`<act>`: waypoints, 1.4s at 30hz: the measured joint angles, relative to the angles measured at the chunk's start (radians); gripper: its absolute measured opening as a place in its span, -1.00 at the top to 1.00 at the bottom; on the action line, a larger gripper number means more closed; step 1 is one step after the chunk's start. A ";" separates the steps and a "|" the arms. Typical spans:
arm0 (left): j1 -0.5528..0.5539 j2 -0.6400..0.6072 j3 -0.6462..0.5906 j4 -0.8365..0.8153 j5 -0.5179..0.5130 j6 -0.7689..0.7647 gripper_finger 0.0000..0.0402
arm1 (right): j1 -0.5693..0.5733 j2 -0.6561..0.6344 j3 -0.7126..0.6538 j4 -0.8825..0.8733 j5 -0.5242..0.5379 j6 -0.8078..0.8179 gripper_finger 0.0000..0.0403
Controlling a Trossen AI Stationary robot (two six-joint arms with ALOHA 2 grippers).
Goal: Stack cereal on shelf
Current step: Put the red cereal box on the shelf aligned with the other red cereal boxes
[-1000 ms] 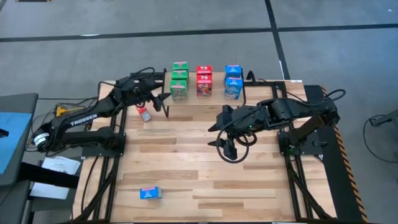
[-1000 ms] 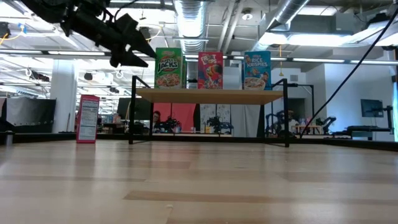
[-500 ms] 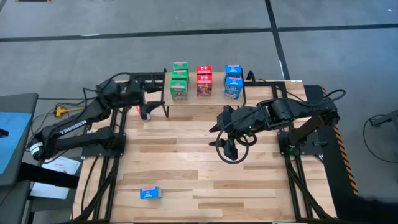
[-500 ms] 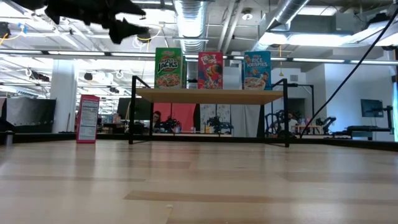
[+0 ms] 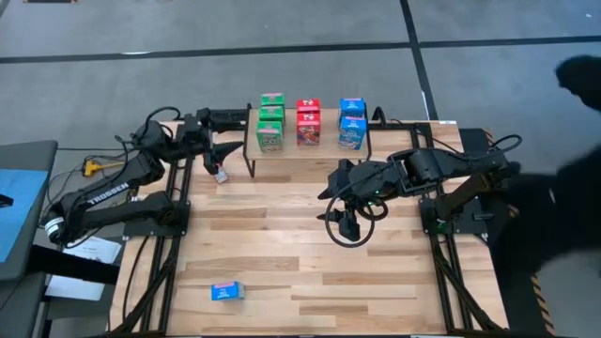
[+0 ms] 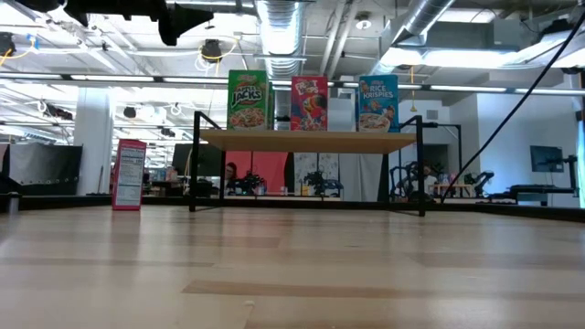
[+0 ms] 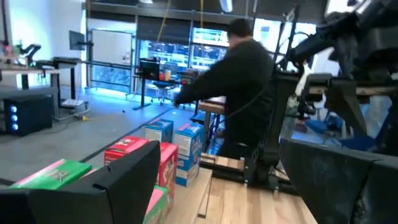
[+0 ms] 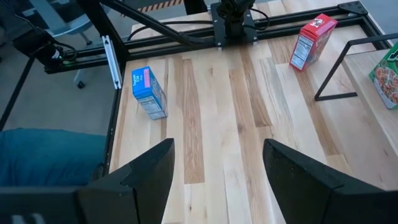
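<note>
Blue, lying alone near the tabletop's [image 5: 282,244] front left corner, was one cereal box [image 5: 226,292], well apart from everything else; the right wrist view showed it standing upright [image 8: 149,93] on the planks. At the far left of the table the left gripper [image 5: 219,150] hung above the boards, just beside the shelf's [image 5: 310,150] left legs, its fingers spread with nothing between them. A red box [image 5: 219,173] stood upright on the tabletop just below that gripper in the high view, and in the low view it stood [image 6: 129,175] to the left of the shelf [image 6: 306,139].

On the shelf the boxes sat in three columns: green boxes [image 5: 270,122] on the left, red boxes [image 5: 308,122] in the middle, blue boxes [image 5: 352,122] on the right. From table height one box of each colour faced the camera, green [image 6: 246,100], red [image 6: 309,103] and blue [image 6: 377,103], upright and close together along the board.

Right of centre, the right gripper [image 5: 342,225] hovered over bare planks in front of the shelf, its fingers [image 8: 137,180] parted and empty. A person [image 7: 249,81] in dark clothing stood beyond the table in the left wrist view.
</note>
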 joint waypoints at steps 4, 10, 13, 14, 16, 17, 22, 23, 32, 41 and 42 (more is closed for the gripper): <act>0.000 0.000 0.000 -0.011 0.033 0.048 -0.58 | 0.000 0.000 0.000 0.000 0.000 0.000 -0.34; 0.000 0.000 0.037 -0.157 0.024 0.128 -0.58 | 0.000 0.000 0.000 -0.001 0.000 0.000 -0.34; 0.000 0.009 0.110 -0.326 -0.027 0.196 -0.58 | 0.000 0.000 0.000 -0.001 0.000 0.000 -0.34; 0.000 0.013 0.136 -0.381 -0.048 0.211 -0.58 | 0.000 0.000 0.000 -0.001 0.000 0.000 -0.34; 0.000 0.023 0.185 -0.482 -0.111 0.211 -0.58 | 0.000 0.000 0.000 -0.001 0.000 0.000 -0.34; 0.000 0.027 0.209 -0.525 -0.150 0.197 -0.58 | 0.000 0.000 0.000 -0.001 0.000 0.000 -0.34; 0.000 0.029 0.299 -0.748 -0.269 0.234 -0.58 | 0.000 0.000 0.000 -0.003 0.000 0.001 -0.34; 0.000 0.029 0.312 -0.791 -0.274 0.233 -0.58 | 0.000 0.000 0.000 -0.004 0.000 0.001 -0.34; 0.000 0.029 0.332 -0.969 -0.295 0.003 -0.58 | 0.000 0.000 0.000 -0.010 0.000 0.037 -0.34; 0.000 0.029 0.331 -1.014 -0.244 -0.249 -0.58 | 0.000 0.000 0.000 -0.014 0.000 0.045 -0.34; 0.000 0.029 0.331 -1.009 -0.260 -0.268 -0.58 | 0.000 0.000 0.000 -0.014 0.000 0.045 -0.34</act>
